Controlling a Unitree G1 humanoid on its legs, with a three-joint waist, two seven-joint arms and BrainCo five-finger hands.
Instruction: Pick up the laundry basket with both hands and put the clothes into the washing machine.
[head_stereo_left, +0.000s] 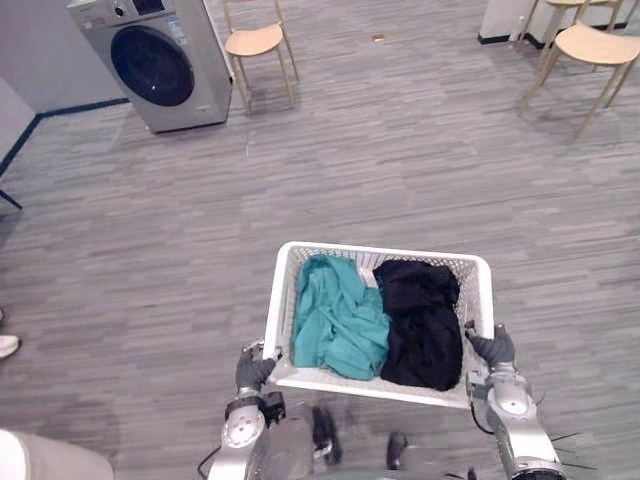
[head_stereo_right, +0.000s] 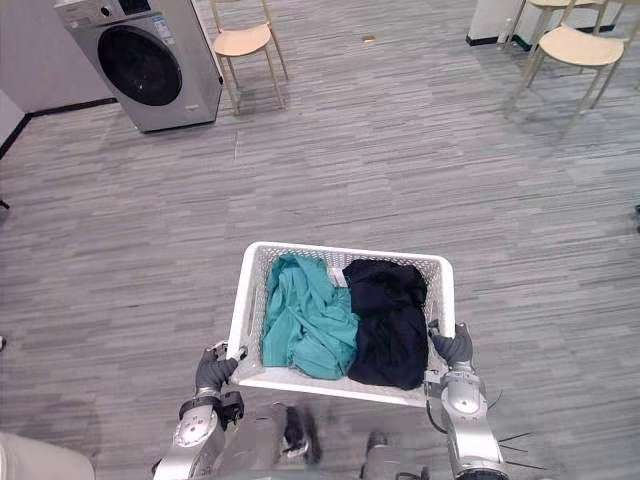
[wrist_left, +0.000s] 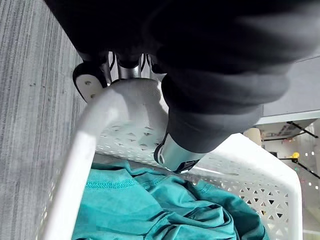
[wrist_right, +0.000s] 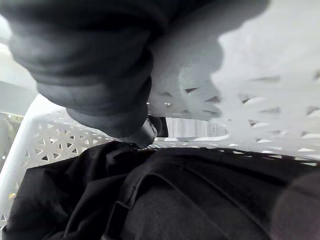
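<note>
You have the white laundry basket (head_stereo_left: 380, 252) at lower centre, with the left hand (head_stereo_left: 253, 372) clamped on its near-left rim and the right hand (head_stereo_left: 493, 347) gripping its right rim. A teal garment (head_stereo_left: 338, 318) and a black garment (head_stereo_left: 422, 325) lie inside. The washing machine (head_stereo_left: 155, 62) stands upper left.

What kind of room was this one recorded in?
Probably an open test room staged for laundry, not a home: a washing machine stands alone by the wall, spare wooden chairs sit on a wide grey plank floor, and the laundry basket holds clothes.
</note>
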